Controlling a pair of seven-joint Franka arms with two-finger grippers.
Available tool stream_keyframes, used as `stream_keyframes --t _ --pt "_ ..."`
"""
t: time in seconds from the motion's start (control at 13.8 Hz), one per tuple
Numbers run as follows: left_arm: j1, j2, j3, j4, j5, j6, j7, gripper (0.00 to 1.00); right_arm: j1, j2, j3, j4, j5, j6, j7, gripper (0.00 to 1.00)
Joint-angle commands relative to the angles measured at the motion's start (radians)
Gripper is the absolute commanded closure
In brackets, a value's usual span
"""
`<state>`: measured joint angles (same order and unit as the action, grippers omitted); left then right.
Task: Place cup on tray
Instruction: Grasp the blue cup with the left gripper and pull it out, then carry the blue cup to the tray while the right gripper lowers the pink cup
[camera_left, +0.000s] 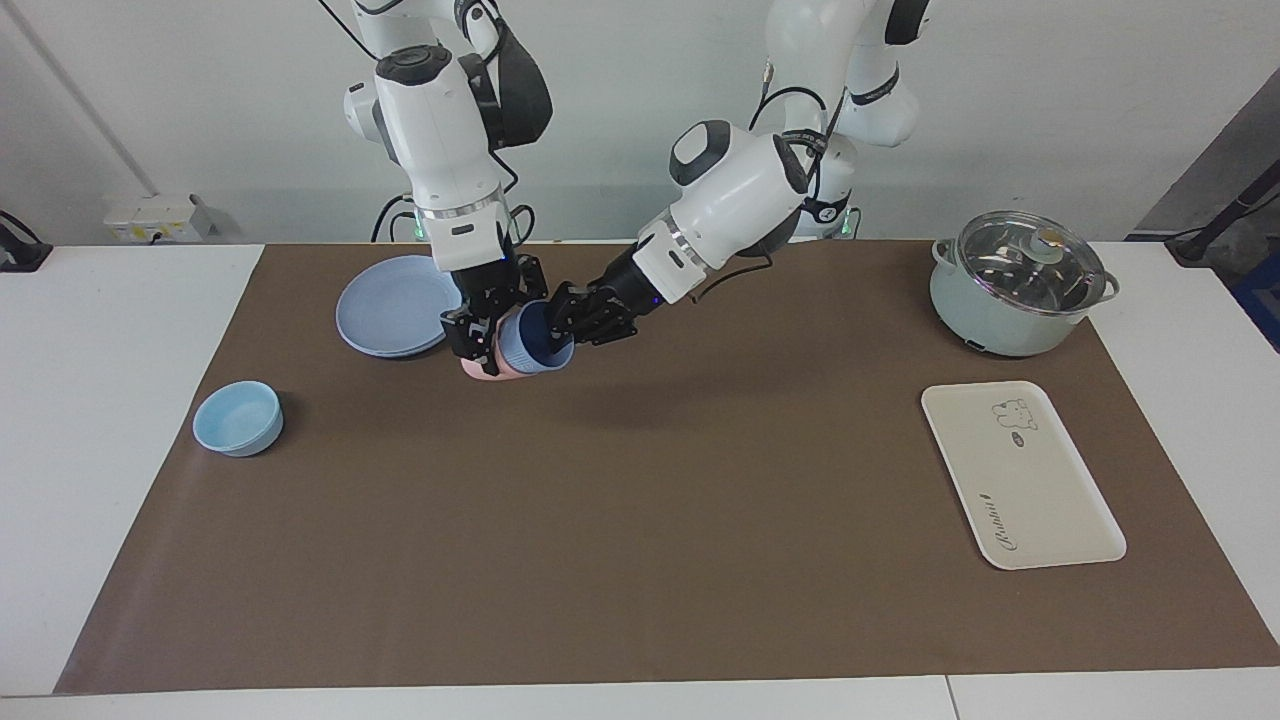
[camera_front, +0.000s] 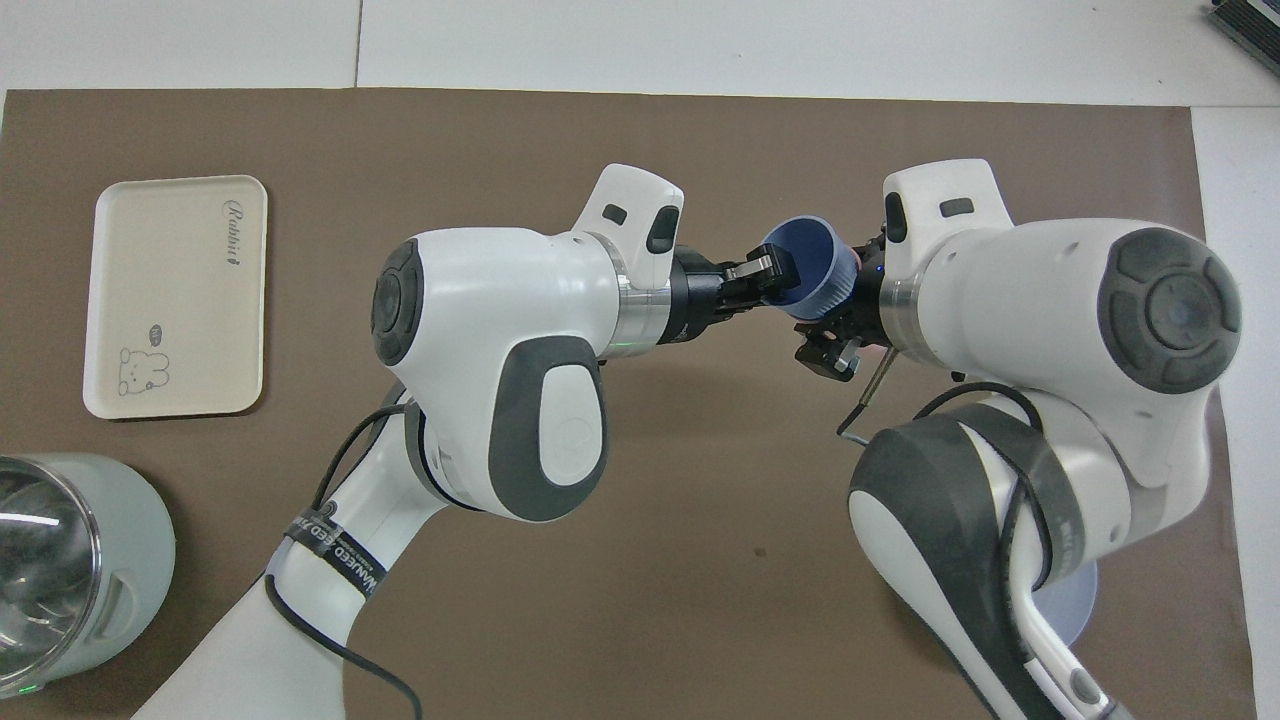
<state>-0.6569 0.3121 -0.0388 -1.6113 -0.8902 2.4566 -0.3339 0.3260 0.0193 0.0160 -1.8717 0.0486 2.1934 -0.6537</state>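
The small periwinkle-blue plastic cup (camera_left: 535, 341), nested in a salmon-pink cup (camera_left: 483, 366), tilted above the brown surface (camera_left: 640, 520). The right claw (camera_left: 478, 335) clenched the pink cup; the left claw (camera_left: 566, 318) pinched the blue rim. The cream rectangular tray (camera_left: 1020, 475) lay well apart.

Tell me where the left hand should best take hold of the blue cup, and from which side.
Best the rim, pinched through the mouth. The blue cup is tilted, nested in a pink cup that the right hand holds, so its open mouth faces the left arm's end. The left hand is shut on that rim wall, one finger inside.
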Motion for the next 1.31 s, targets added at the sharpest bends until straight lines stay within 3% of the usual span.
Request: stream_keyframes --t 0.0,0.44,0.73,1.02,1.23 --pt "0.031 -0.008 0.032 0.062 0.059 -0.170 -0.037 1.00 -0.004 -0.004 -0.004 0.013 -0.027 0.000 0.023 1.00" --pt "0.222 -0.013 0.054 0.205 0.201 -0.425 -0.083 1.00 -0.007 -0.004 -0.004 0.013 -0.026 0.002 0.023 1.00" --pt "0.325 -0.070 0.140 0.202 0.587 -0.599 -0.073 1.00 -0.063 0.004 -0.016 0.013 0.025 0.025 0.029 1.00" --pt "0.491 -0.094 0.151 0.139 0.737 -0.596 0.080 1.00 -0.171 0.011 -0.014 -0.026 0.271 0.164 -0.088 1.00" --pt "0.655 -0.161 0.151 -0.045 0.737 -0.434 0.370 1.00 -0.238 0.048 -0.016 -0.096 0.691 0.313 -0.419 1.00"
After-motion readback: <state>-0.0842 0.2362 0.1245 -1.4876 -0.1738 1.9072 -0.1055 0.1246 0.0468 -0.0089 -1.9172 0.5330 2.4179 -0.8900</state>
